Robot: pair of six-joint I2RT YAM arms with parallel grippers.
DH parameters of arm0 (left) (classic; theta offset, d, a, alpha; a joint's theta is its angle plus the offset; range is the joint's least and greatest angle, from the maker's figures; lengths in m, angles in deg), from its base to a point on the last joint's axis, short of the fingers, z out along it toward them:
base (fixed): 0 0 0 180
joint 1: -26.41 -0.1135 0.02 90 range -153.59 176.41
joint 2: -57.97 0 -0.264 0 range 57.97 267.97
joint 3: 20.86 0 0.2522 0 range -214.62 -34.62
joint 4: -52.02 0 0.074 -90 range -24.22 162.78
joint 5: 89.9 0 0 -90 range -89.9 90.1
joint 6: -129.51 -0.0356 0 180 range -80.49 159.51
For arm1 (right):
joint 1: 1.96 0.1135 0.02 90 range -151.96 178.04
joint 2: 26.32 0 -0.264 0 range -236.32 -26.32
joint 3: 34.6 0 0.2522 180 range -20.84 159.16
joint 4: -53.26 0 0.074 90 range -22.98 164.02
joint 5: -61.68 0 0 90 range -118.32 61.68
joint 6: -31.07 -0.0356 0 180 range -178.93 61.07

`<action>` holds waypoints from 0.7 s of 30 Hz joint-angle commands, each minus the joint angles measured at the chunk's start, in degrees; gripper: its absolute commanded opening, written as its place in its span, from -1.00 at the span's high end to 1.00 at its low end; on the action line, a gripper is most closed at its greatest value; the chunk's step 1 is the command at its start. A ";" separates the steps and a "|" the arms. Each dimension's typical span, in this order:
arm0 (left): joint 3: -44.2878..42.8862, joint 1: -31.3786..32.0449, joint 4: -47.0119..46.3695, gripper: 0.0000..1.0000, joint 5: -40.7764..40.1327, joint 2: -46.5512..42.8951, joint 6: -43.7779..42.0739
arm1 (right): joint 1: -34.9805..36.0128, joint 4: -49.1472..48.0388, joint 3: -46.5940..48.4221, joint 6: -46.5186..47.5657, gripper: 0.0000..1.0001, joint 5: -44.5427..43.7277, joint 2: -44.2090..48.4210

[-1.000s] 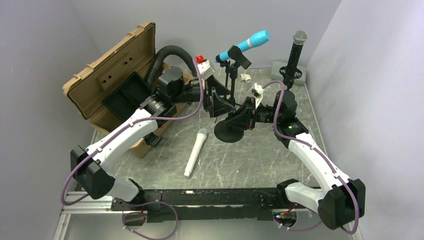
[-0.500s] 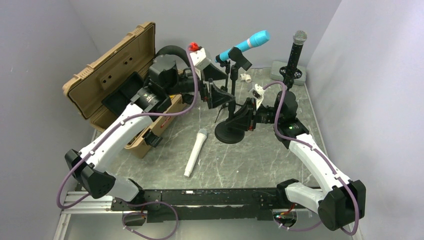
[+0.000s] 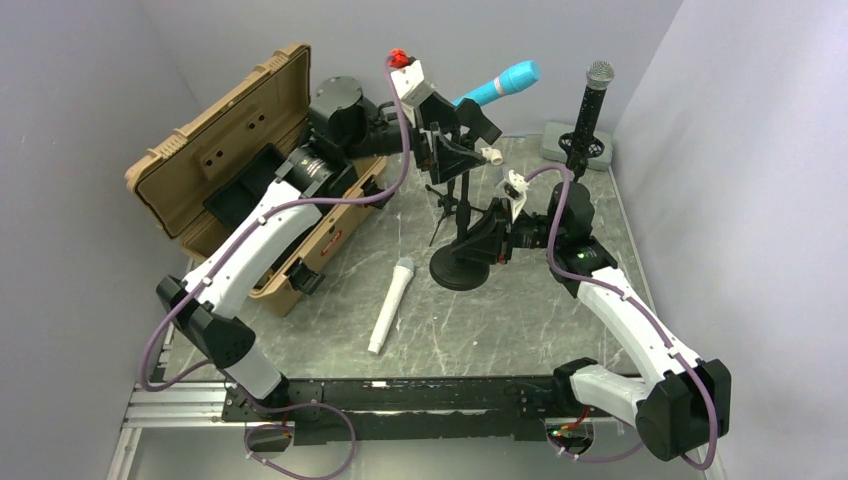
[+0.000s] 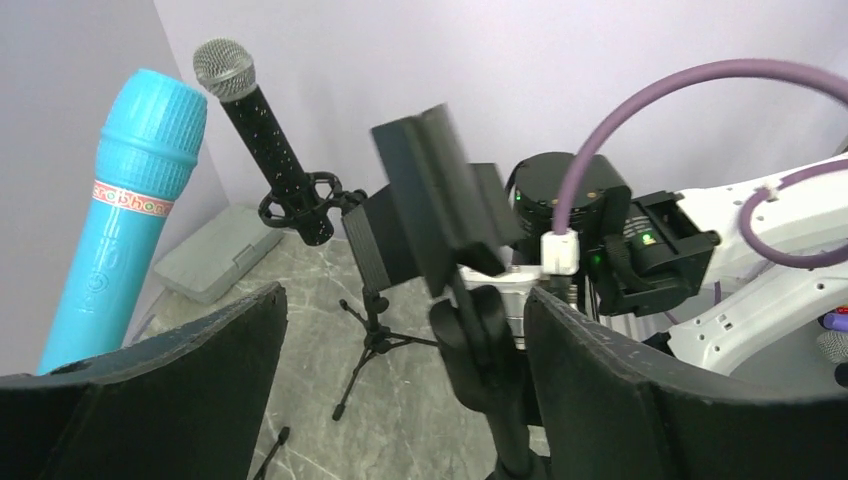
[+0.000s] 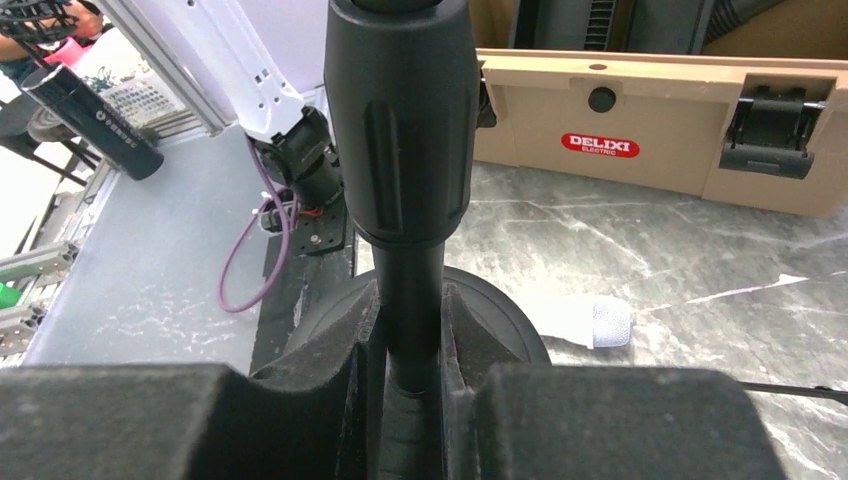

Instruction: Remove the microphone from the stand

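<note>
Grey marble table (image 3: 560,330) under lilac walls (image 3: 700,150): my left end effector (image 3: 447,152) hangs wide open, the clip (image 4: 440,200) between its fingers, while the blue microphone (image 3: 500,85) slants upward at the top of a separate tripod, just outside one finger, its lower end hidden. My right end effector (image 5: 415,370) is clamped on the stand's pole (image 5: 400,150) above the round base. Farther out, a white microphone (image 3: 390,305) lies flat, a black microphone (image 3: 592,105) stands upright far right, and a tan case (image 3: 215,150) sits open at the left.
</note>
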 commanded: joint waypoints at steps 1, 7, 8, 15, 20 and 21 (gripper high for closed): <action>-3.28 -0.19 -2.53 -0.67 1.93 2.32 3.67 | 0.07 -1.94 1.67 2.48 1.00 1.28 1.27; -2.34 -0.12 -4.00 0.33 3.81 2.91 5.68 | -0.01 -1.55 1.20 3.36 1.00 0.36 1.47; -1.17 -0.18 -4.42 0.48 4.25 2.54 6.12 | -0.13 -1.59 1.03 3.39 1.00 0.01 1.59; 15.20 -0.15 -11.86 1.00 6.66 -3.28 11.38 | -1.57 -4.52 0.69 0.65 1.00 -1.20 2.90; 24.34 -0.07 -14.78 1.00 6.41 -5.14 11.51 | -2.04 -7.18 0.34 -1.93 1.00 -0.59 2.84; 25.15 -0.05 -15.44 1.00 6.52 -5.11 11.68 | -2.19 -7.83 0.25 -2.80 1.00 -0.39 2.73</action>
